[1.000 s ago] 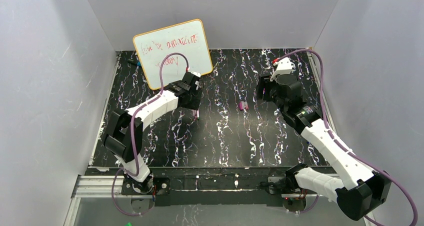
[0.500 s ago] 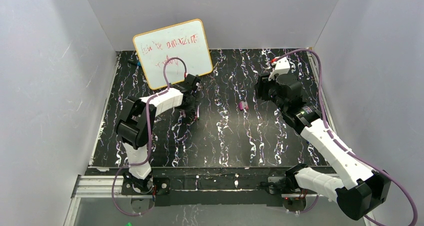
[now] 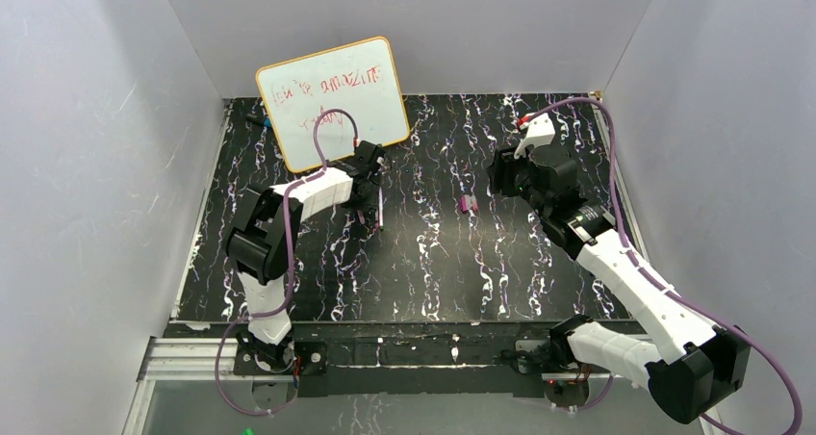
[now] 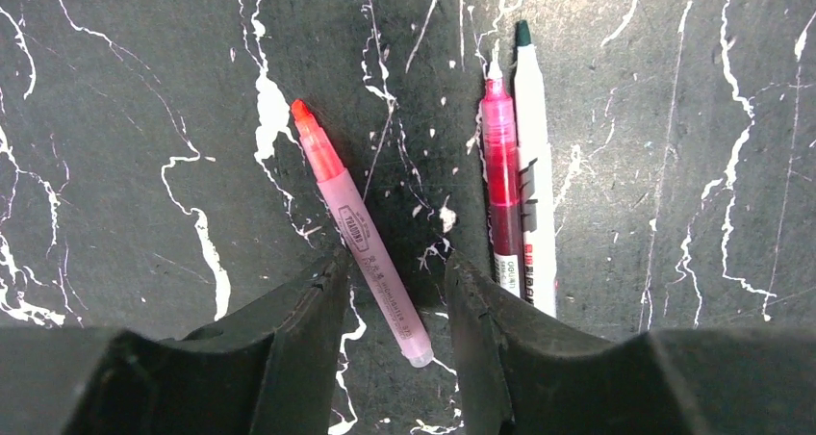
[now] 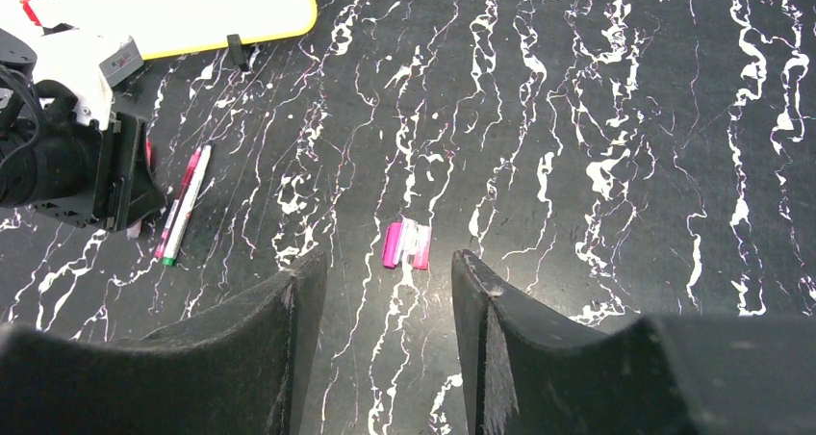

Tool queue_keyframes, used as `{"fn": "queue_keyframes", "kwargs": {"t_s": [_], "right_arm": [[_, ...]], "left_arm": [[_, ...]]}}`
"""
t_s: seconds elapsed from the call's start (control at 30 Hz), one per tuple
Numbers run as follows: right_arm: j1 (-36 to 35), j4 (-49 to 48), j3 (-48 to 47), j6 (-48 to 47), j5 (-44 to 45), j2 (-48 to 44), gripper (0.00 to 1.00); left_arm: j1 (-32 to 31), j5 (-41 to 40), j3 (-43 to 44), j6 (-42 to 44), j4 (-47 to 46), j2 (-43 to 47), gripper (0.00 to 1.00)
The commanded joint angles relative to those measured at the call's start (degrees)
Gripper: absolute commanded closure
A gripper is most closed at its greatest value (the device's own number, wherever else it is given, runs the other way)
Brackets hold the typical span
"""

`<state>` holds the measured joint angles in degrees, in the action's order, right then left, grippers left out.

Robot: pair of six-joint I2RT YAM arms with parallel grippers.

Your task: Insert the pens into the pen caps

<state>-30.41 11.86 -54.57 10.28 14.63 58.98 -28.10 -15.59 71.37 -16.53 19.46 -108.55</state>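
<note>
Fingers (image 4: 308, 305) of left gripper (image 4: 395, 262) sit apart straddling the pink pen's (image 4: 358, 225) rear end, its long axis slanting away leftward.

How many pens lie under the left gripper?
3. A pale pink pen lies slanted between the jaws of the left gripper; a red pen and a white pen lie side by side just beside them. More may lie outside that view.

The left arm's elbow now sits tucked in, and the left gripper (image 4: 396, 262) hangs lower, jaws narrower, astride the pink pen (image 4: 358, 228). The right gripper (image 5: 387, 257) sits slightly further left.
</note>
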Motion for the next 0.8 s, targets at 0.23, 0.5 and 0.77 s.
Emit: {"fn": "queue_keyframes", "kwargs": {"t_s": [0.23, 0.5, 0.77], "right_arm": [[0.0, -2.7, 0.3, -0.4, -0.2, -1.0, 0.38], [0.0, -2.3, 0.0, -0.4, 0.0, -0.8, 0.37], [-0.1, -2.3, -0.1, -0.1, -0.2, -0.1, 0.37]], "left_arm": [[2.6, 2.7, -6.6, -5.2, -0.6, -10.1, 0.98], [2.6, 6.4, -15.0, -7.4, -8.5, -13.1, 1.00], [2.6, 4.8, -14.5, -6.0, -4.5, -7.8, 1.00]]}}
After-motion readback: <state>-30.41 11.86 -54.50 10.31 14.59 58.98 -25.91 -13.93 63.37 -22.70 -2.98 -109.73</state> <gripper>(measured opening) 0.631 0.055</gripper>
